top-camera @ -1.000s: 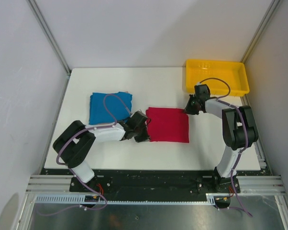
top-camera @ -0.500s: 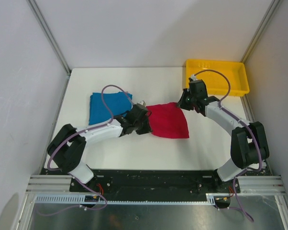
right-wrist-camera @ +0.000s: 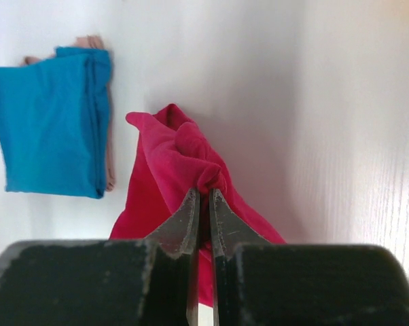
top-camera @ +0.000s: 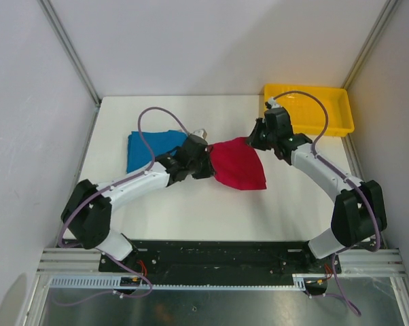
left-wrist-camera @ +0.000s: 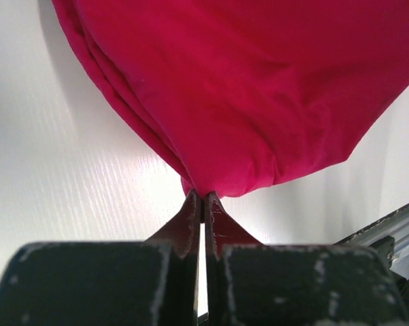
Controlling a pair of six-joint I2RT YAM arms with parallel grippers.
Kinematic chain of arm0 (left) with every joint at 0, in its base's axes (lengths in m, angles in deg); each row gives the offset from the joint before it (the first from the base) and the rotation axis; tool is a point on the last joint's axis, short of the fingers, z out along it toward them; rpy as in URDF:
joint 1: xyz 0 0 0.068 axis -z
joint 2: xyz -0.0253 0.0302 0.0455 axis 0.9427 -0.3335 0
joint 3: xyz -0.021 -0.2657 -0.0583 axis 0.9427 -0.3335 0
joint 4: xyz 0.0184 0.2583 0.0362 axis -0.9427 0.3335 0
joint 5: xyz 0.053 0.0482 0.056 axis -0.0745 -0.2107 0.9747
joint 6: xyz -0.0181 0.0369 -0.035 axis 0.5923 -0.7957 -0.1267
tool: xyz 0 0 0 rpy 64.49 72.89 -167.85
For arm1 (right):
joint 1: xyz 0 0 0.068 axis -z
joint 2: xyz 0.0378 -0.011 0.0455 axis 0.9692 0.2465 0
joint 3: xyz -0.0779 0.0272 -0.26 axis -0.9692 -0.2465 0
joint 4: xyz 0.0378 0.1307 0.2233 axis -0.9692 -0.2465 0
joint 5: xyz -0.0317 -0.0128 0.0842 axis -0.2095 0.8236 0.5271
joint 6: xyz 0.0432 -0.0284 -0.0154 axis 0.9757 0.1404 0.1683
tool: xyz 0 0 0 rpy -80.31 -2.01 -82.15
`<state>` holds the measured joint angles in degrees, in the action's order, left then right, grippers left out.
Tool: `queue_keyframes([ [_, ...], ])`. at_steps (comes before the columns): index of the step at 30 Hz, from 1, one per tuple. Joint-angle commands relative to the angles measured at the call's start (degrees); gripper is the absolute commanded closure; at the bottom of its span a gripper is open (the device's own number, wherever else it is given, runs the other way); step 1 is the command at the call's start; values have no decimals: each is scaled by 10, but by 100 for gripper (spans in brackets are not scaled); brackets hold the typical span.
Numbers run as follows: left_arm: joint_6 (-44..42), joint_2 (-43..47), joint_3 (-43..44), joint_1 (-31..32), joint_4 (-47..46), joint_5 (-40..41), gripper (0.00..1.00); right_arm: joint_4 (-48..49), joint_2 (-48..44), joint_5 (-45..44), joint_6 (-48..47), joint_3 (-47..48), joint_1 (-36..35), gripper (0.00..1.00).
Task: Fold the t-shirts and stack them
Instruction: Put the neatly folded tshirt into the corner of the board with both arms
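Gripping the crimson t-shirt [top-camera: 240, 166] at two corners, near the middle of the tabletop [top-camera: 191, 210]. At the cloth's nine o'clock corner, left tool [top-camera: 206, 157] pinched shut on a bunched fold, fingertips almost meeting in the wrist view. At the twelve o'clock corner, right tool [top-camera: 253, 141] likewise squeezed narrow on a gathered knot of red fabric. Between the two, cloth slung and sagging toward five o'clock; unclear whether its low edge touches the tabletop. At nine o'clock of the red one, bright blue t-shirt [top-camera: 145, 153] folded flat as a rectangle, partly crossed by the left arm and its cable. At one o'clock, beyond the right tool, yellow tray [top-camera: 337, 112].
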<state>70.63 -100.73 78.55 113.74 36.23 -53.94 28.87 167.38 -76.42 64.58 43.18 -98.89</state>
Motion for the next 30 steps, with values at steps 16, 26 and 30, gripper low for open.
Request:
queue_keyframes([
  [16, -81, 112, 55, -145, 44, -6, 100, 99, 32, -54, 25, 157, -74, 100],
  [26, -115, 147, 44, -262, 73, -34, 100, 105, 169, -75, 24, 311, -139, 100],
  [30, -121, 160, 32, -310, 81, -46, 100, 100, 224, -79, 25, 373, -159, 100],
])
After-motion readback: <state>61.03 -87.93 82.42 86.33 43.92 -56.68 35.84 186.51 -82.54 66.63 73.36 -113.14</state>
